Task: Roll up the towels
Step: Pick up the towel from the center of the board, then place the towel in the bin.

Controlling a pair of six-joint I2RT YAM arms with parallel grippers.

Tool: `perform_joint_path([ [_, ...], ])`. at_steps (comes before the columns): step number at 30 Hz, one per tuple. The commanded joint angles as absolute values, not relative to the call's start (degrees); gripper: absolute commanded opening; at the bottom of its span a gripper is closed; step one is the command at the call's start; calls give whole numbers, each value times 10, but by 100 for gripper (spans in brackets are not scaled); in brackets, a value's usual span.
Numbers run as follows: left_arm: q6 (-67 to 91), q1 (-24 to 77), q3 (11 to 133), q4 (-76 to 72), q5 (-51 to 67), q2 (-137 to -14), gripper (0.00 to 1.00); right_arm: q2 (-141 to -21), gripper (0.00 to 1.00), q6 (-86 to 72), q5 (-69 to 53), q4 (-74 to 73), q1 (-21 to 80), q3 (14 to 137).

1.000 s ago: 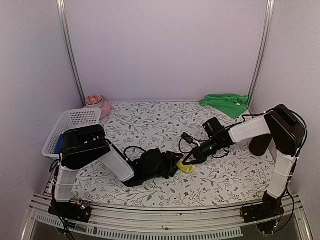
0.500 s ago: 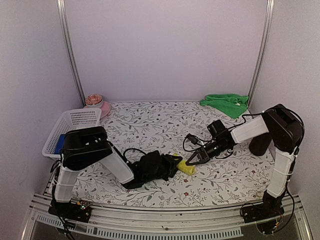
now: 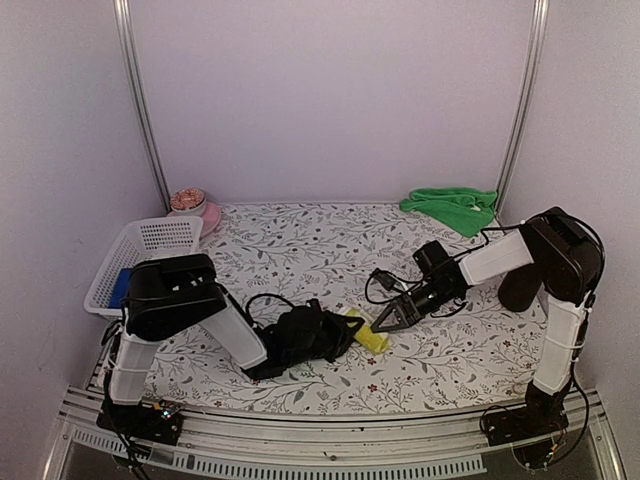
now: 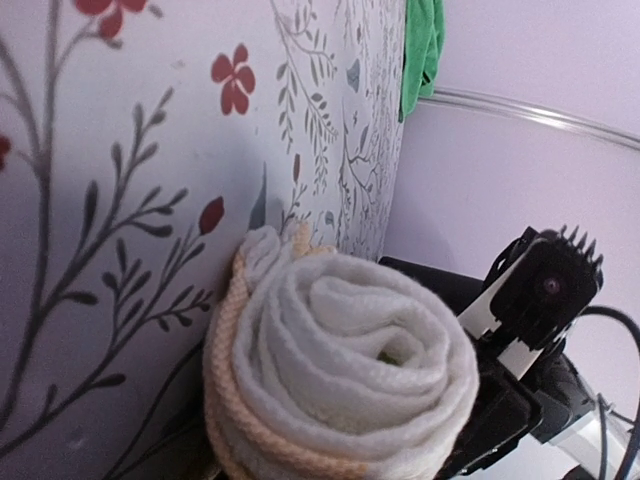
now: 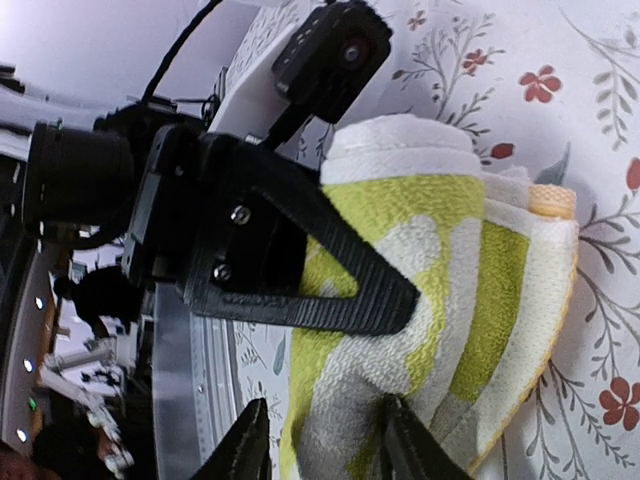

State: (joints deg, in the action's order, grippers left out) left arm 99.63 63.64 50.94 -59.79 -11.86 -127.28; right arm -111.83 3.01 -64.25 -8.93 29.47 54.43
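Floral tabletop (image 3: 300, 240) bore a rolled yellow-lime cloth towel (image 3: 374, 341), the left gripper (image 3: 345, 328) clamped on it. The right gripper (image 3: 385, 322) gaped. Only the left wrist view showed its spiral end.

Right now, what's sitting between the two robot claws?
The rolled yellow towel lies between the left claw and the right claw. The overhead view shows it best.

rolled towel (image 3: 368, 335) lies front-centre on the table (image 3: 300, 250), loose towel (image 3: 450, 207) back right, basket (image 3: 150, 240) left.

Rolled yellow-lime towel (image 5: 450, 300), left fingers (image 5: 300, 285) pressed across it, right fingers (image 5: 248, 450) parted at its edge
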Motion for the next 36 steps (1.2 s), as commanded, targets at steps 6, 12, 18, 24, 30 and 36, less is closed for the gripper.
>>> perform_joint_path([
  [6,779,569,433,-486,12,-1137,18,-1008,60,141,-575,-232,245,629],
  [12,601,502,484,-204,156,-966,18,-960,68,186,-542,-273,214,648],
  [18,444,422,590,82,226,-823,15,-939,70,193,-557,-276,215,647],
  [24,288,261,664,292,314,-721,10,-927,75,199,-579,-282,219,645],
  [30,153,74,668,433,411,-689,12,-902,77,208,-576,-283,236,645],
  [36,47,-50,674,519,496,-724,7,-887,85,207,-572,-272,253,637],
])
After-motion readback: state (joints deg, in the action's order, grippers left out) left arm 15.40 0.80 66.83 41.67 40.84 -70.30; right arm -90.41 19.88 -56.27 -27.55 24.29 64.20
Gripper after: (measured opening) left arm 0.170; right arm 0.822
